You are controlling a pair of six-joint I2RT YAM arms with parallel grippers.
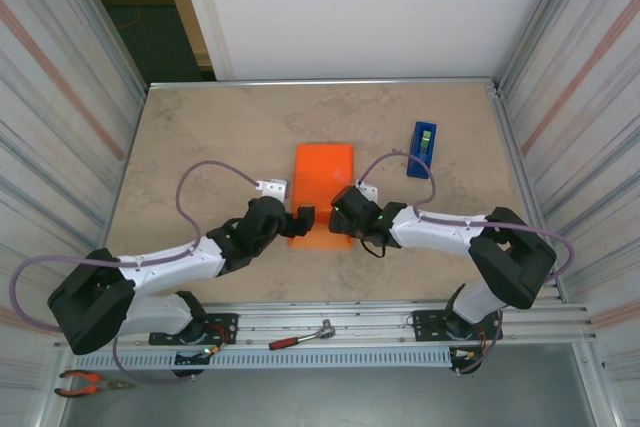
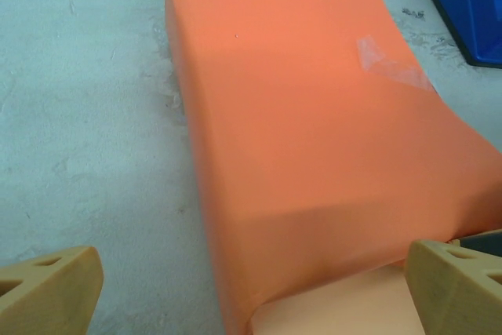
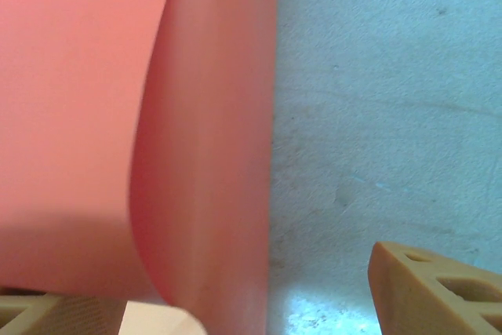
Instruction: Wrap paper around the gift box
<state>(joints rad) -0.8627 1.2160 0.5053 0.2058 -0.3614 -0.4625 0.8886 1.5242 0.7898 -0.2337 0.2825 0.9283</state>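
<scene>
Entry, both arms moving at the near end of the parcel

- The paper sits about mid-table, folded into a flat orange sleeve. I can't see the gift box itself; I take it to be inside, under the paper.
- Long axis of the sleeve runs from the near edge of the table toward the far edge. This is the relation that matters: the parcel lies straight ahead of both grippers, with its short near end facing them.
- Left gripper: at the near-left corner of the sleeve, fingers spread wide, nothing held. Its wrist camera looks up the length of the parcel, with the near end sitting between the two fingers.
- Right gripper: at the near-right corner, fingers also apart and holding nothing. The right side wall of the paper stands between them, with bare table beside it.
- A strip of clear tape lies on the top face toward the right edge, so I judge the long seam to be closed.
- The near end looks open, with a paler flap showing under the top layer. I judge folding it to be the next job.
- Both arms are about equally near that end. The blue tape dispenser stands toward the far right, well apart from the parcel, on the right arm's side
</scene>
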